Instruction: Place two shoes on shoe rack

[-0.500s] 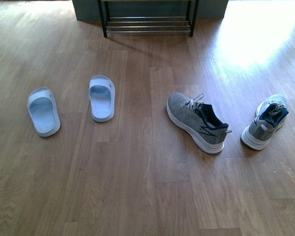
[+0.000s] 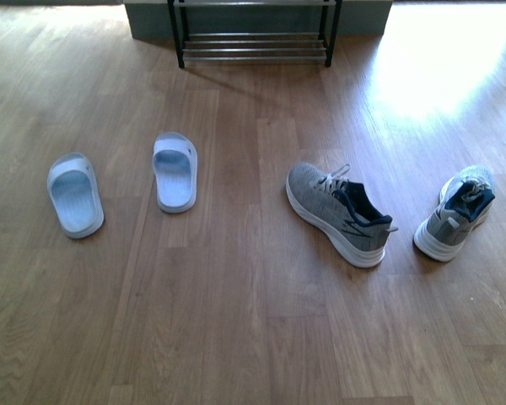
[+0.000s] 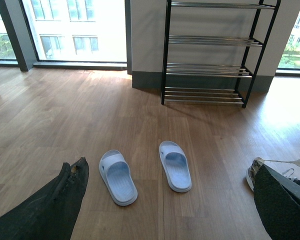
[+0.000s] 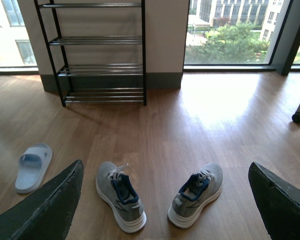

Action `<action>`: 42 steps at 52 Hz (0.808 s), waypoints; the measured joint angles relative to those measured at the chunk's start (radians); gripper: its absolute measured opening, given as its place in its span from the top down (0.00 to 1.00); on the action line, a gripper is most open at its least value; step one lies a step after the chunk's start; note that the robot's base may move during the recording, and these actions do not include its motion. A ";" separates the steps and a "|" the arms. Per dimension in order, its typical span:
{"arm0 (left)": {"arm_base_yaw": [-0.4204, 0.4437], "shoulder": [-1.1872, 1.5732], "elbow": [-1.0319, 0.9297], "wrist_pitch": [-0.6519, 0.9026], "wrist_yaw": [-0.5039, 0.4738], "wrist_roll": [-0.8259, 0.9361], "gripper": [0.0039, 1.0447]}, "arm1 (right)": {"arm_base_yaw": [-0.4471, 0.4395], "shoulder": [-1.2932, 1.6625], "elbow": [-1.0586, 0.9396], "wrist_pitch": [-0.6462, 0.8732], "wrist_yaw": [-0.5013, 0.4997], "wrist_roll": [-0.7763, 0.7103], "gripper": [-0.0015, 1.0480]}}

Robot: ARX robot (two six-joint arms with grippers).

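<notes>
Front: inner sneaker (image 2: 337,211) and outer sneaker (image 2: 455,215) lay on the floor (image 2: 236,295) at 4 o'clock; shoe rack (image 2: 255,38) stood at 12
Left wrist: left gripper (image 3: 170,164) gaped empty, facing slippers (image 3: 118,177)
Right wrist: right gripper (image 4: 165,165) gaped empty, nearer; both sneakers lay ahead, long axes roughly rackward

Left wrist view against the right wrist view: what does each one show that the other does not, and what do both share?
Only the left wrist view shows both slippers. Only the right wrist view shows both sneakers whole. Both show the shoe rack, the wood floor and the slipper nearest the sneakers.
</notes>
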 joint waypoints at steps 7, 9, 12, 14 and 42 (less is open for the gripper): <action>0.000 0.000 0.000 0.000 0.000 0.000 0.09 | 0.000 0.000 0.000 0.000 0.000 0.000 0.09; 0.000 0.000 0.000 0.000 0.000 0.000 0.09 | 0.000 0.000 0.000 0.000 0.000 0.000 0.09; 0.000 0.000 0.000 0.000 0.000 0.000 0.09 | 0.000 0.000 0.000 0.000 0.000 0.000 0.09; 0.000 0.000 0.000 0.000 0.000 0.000 0.09 | 0.000 0.000 0.000 0.000 0.000 0.000 0.09; 0.000 0.000 0.000 0.000 0.000 0.000 0.09 | 0.000 0.000 0.000 0.000 0.000 0.000 0.09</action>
